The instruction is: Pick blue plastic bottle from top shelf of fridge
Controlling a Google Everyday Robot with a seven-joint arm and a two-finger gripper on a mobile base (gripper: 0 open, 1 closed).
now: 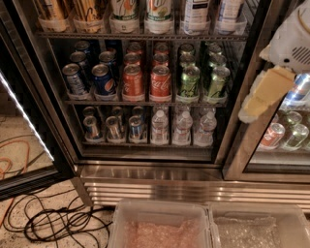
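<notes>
Clearly the gripper (257,102) hangs at the right by the fridge (160,172) door frame, well apart from the blue bottle (195,17) standing right of centre on the top shelf (97,35). It is open. It should rise, swing left and come in level, clear of the neighbouring bottles (125,14)

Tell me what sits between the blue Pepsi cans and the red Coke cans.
A column of orange cans, seen in the camera view. The claw hangs at far right.

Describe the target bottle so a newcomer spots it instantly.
Inside the fridge, follow the top shelf right, toward the tool by the door frame. The blue plastic bottle stands fifth from left, its pale label bearing a dark text panel neighbours lack.
</notes>
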